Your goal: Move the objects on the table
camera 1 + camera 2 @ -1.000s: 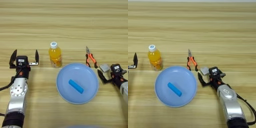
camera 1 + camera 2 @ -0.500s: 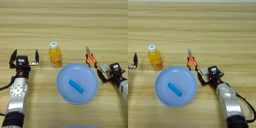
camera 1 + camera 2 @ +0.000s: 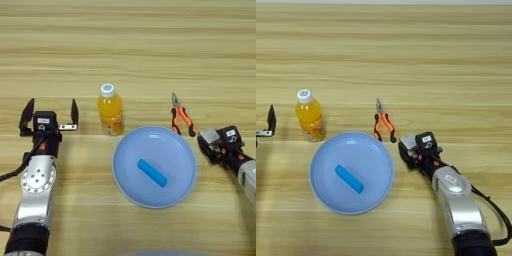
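Observation:
My right gripper [image 3: 407, 150] is at the right rim of the light-blue plate [image 3: 180, 150], shut on a small grey square block [image 3: 409, 142]. A small blue bar [image 3: 152, 172] lies in the middle of the plate. The orange-drink bottle [image 3: 110, 110] with a white cap stands upright just beyond the plate's far left rim. My left gripper [image 3: 50, 116] hovers above the table to the left of the bottle, open and holding nothing, its two fingers [image 3: 74, 111] pointing away from me.
Orange-handled pliers [image 3: 180, 118] lie beyond the plate's right rim, close to my right gripper. The wooden table [image 3: 130, 45] stretches away behind everything.
My right gripper with the grey block has edged slightly left toward the plate. The left arm, bottle, bar and pliers have not moved.

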